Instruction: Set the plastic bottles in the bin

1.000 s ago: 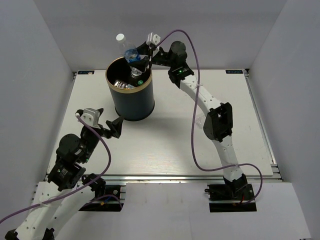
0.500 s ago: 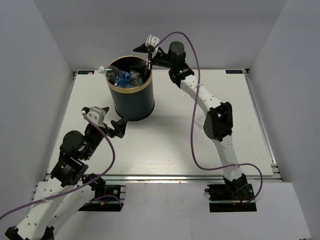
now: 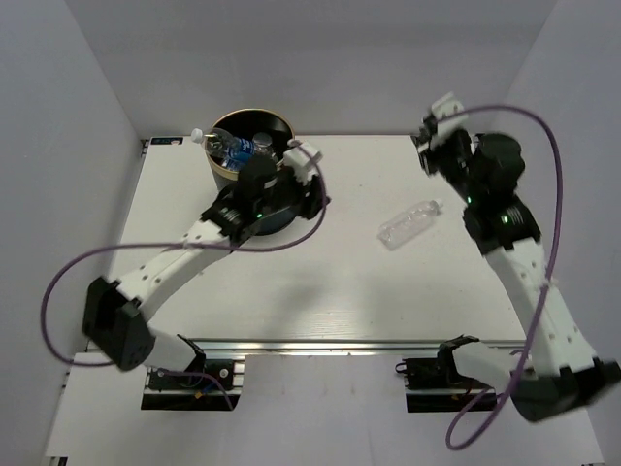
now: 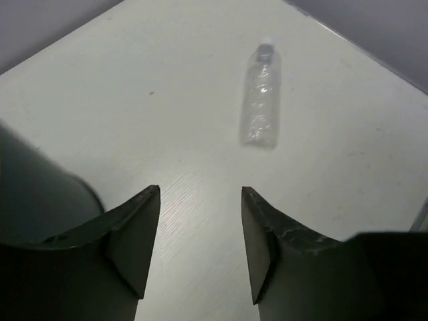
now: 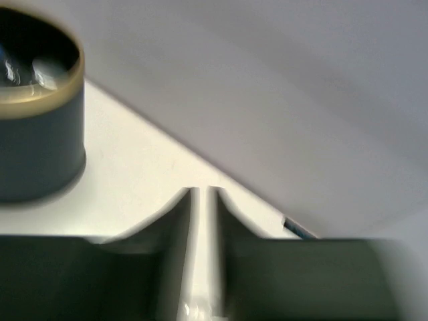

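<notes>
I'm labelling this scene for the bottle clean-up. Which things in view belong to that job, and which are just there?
Part of the job:
- clear bottle lying on the table
- bottles in the bin
- bin

Just there:
- purple cables
- metal rail at the table's near edge

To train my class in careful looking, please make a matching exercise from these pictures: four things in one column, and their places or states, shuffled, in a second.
Things:
1. bin
2. loose clear bottle
3. left tool
4. right tool

States:
A. shut, holding nothing
B. lying on its side on the table
C. open, holding nothing
D. has other bottles inside

Pairs: 1-D, 2-B, 3-C, 4-A
</notes>
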{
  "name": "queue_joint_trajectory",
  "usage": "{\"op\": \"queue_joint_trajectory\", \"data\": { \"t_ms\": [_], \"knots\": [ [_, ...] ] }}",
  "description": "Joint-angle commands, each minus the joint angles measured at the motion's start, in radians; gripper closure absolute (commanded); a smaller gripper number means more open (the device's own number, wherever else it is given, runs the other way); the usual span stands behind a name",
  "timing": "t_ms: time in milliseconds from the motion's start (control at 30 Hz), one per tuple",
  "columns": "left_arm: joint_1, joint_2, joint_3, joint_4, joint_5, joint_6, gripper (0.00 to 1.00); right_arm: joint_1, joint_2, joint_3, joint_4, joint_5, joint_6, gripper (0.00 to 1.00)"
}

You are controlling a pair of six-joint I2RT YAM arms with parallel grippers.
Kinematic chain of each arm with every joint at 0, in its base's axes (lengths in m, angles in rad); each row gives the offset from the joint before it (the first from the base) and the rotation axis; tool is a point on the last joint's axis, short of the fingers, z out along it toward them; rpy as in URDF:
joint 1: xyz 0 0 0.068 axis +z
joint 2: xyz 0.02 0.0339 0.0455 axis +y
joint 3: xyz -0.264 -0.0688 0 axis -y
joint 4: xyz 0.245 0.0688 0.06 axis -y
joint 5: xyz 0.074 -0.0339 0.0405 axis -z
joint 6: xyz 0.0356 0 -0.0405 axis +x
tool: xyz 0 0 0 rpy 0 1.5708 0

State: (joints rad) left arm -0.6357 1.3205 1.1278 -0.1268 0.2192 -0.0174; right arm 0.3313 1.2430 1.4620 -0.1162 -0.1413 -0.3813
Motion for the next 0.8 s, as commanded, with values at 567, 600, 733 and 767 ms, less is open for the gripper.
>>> {"op": "queue_joint_trajectory", "data": {
  "t_ms": [567, 600, 733, 767],
  "knots": [
    [-0.209, 0.985, 0.930, -0.132, 0.049, 0.109, 0.00, -0.038, -0.925, -0.498, -0.488, 0.296, 0.206, 0.16],
    [-0.220, 1.009, 0.949, -0.132, 0.049, 0.109, 0.00, -0.034, -0.942, -0.505, -0.488, 0.302, 0.211, 0.16],
    [-0.242, 1.066, 0.972, -0.105, 0.034, 0.109, 0.00, -0.041, -0.976, -0.538, -0.485, 0.275, 0.219, 0.16],
    [-0.242, 1.083, 0.995, -0.105, 0.016, 0.109, 0.00, -0.041, -0.976, -0.542, -0.482, 0.270, 0.220, 0.16]
  ]
}}
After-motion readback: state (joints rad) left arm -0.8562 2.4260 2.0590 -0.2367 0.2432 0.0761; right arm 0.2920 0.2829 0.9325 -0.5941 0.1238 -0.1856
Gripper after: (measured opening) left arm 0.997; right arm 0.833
